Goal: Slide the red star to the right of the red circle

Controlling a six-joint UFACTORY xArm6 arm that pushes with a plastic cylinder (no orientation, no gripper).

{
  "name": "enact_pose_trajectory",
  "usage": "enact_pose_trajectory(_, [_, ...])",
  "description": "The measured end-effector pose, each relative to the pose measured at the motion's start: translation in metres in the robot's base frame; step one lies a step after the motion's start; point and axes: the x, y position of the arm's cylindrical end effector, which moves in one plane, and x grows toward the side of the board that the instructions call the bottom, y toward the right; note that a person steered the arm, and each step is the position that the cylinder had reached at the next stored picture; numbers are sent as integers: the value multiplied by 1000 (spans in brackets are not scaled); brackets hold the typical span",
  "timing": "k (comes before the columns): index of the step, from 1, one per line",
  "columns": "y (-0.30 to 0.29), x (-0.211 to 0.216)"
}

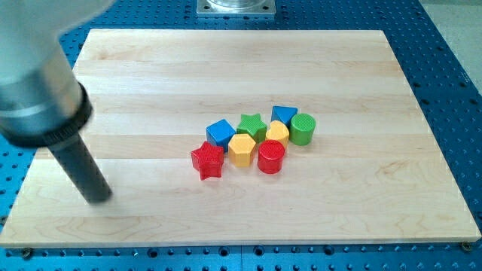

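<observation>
My rod looms largest and closest to the lens at the view's left, its dark shaft slanting down from a blurred grey housing to my tip (98,197), which rests on the wooden board (151,75) near its lower-left corner, touching no block and well apart from all of them. The rod carries nothing; it is a bare stick with no jaws to open or close. Moving rightward across the board, the blocks sit in one tight cluster a little right of centre. The red star (208,160) marks the cluster's left end and lies in its lower row, just beside the yellow hexagon (242,149). Above and between those two sits the blue cube (220,132). Next along the lower row is the red circle (271,156), a short cylinder just right of the yellow hexagon, so the red star lies to that cylinder's left with the hexagon between them. Behind them stands the green star (251,126), then a second yellow block (278,132), whose shape I cannot make out. Farther right, a blue block (284,114) sits toward the view's top, and the green cylinder (303,129) closes the cluster at its right end. The blue perforated table (452,45) frames the board.
</observation>
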Motion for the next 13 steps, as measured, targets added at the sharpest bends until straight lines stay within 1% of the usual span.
enact_pose_trajectory(1, [19,-73])
enact_pose_trajectory(2, [38,-93])
enact_pose_trajectory(3, [57,-92])
enact_pose_trajectory(4, [71,-64])
enact_pose_trajectory(5, [133,-43])
enact_pose_trajectory(6, [157,-28])
enact_pose_trajectory(7, [157,0])
enact_pose_trajectory(8, [182,22])
enact_pose_trajectory(9, [270,22])
enact_pose_trajectory(10, [203,67])
enact_pose_trajectory(11, [286,63])
enact_pose_trajectory(12, [323,10])
enact_pose_trajectory(13, [341,23])
